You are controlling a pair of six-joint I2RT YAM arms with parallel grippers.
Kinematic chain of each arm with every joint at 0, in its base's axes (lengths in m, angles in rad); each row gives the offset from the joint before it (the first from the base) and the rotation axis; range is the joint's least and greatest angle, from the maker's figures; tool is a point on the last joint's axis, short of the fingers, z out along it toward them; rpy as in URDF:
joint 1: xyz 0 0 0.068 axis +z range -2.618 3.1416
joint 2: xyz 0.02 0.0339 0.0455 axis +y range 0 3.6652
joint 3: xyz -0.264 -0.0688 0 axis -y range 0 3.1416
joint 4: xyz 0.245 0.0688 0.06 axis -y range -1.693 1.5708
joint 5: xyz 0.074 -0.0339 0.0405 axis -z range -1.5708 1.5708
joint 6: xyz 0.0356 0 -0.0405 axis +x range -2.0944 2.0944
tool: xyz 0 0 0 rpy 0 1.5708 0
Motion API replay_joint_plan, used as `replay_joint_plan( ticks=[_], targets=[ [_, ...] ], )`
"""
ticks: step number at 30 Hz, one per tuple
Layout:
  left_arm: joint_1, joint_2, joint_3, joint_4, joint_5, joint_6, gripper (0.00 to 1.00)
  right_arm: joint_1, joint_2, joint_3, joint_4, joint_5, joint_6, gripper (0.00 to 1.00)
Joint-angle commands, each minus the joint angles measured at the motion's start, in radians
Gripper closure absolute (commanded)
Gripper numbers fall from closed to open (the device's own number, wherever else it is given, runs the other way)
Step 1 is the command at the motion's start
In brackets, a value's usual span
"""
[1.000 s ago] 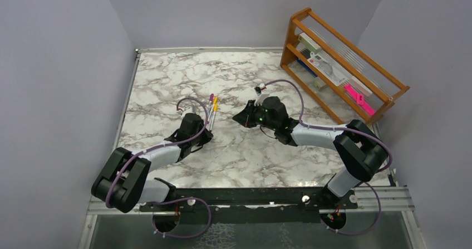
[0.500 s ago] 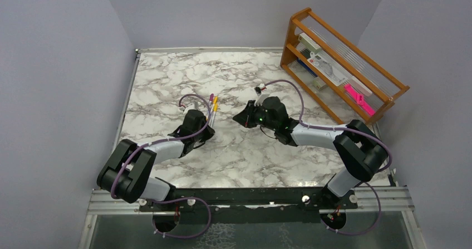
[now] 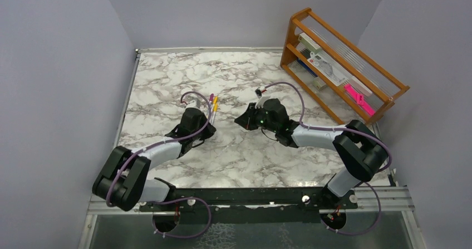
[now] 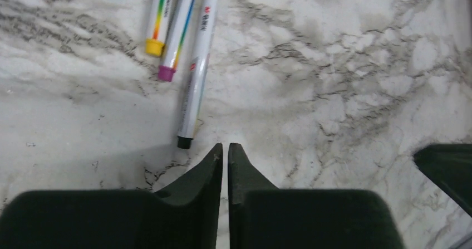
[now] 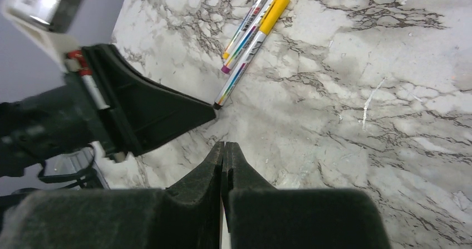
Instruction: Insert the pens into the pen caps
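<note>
Three slim silver pens lie side by side on the marble table, also seen in the top view as pens and in the right wrist view as pens. A yellow pen cap sits on the far end of the nearest pen, whose black tip points at me. The other two show a yellow end and a magenta end. My left gripper is shut with only a hairline slit and holds nothing, its tips just right of the black tip. My right gripper is shut and empty, facing the left gripper.
A wooden rack stands at the back right with a flat bright-pink object and other items in it. Grey walls close in on the left, back and right. The arm bases sit on a black rail at the near edge.
The left arm shifted slightly, its gripper moving a little farther up beside the pens, and its jaws parted by a hair. The right arm and the pens stayed put.
</note>
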Motion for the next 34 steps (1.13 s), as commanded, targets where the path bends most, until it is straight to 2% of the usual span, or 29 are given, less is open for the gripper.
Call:
replay_joint_plan(
  ticks=[1,3,7,9,15,17,20,24,28,34],
  targets=[
    [-0.001,-0.178,0.036,-0.017,0.108,0.090,0.79,-0.005,-0.049,-0.017,-0.032,0.051,-0.075,0.96],
    [0.000,-0.256,0.062,-0.043,0.120,0.116,0.66,-0.005,-0.088,-0.035,-0.054,0.076,-0.110,0.88],
    [0.000,-0.366,0.097,-0.080,0.121,0.151,0.41,-0.005,-0.217,-0.045,-0.198,0.149,-0.155,0.51],
    [-0.001,-0.391,0.111,-0.089,0.121,0.167,0.33,-0.005,-0.302,-0.063,-0.273,0.194,-0.170,0.45],
    [0.000,-0.383,0.123,-0.115,0.092,0.196,0.30,-0.005,-0.537,-0.089,-0.494,0.320,-0.260,0.44],
    [0.000,-0.378,0.118,-0.118,0.090,0.187,0.30,-0.005,-0.591,-0.065,-0.591,0.366,-0.260,0.40],
    [0.001,-0.370,0.110,-0.143,0.059,0.164,0.30,-0.005,-0.675,-0.062,-0.657,0.393,-0.260,0.36],
    [0.001,-0.379,0.104,-0.182,0.033,0.161,0.30,-0.005,-0.779,-0.083,-0.666,0.406,-0.265,0.36],
    [0.001,-0.395,0.097,-0.199,0.023,0.169,0.30,-0.005,-0.815,-0.073,-0.665,0.410,-0.254,0.36],
    [0.001,-0.394,0.101,-0.237,0.005,0.182,0.30,-0.005,-0.775,-0.028,-0.709,0.415,-0.229,0.39]
  ],
)
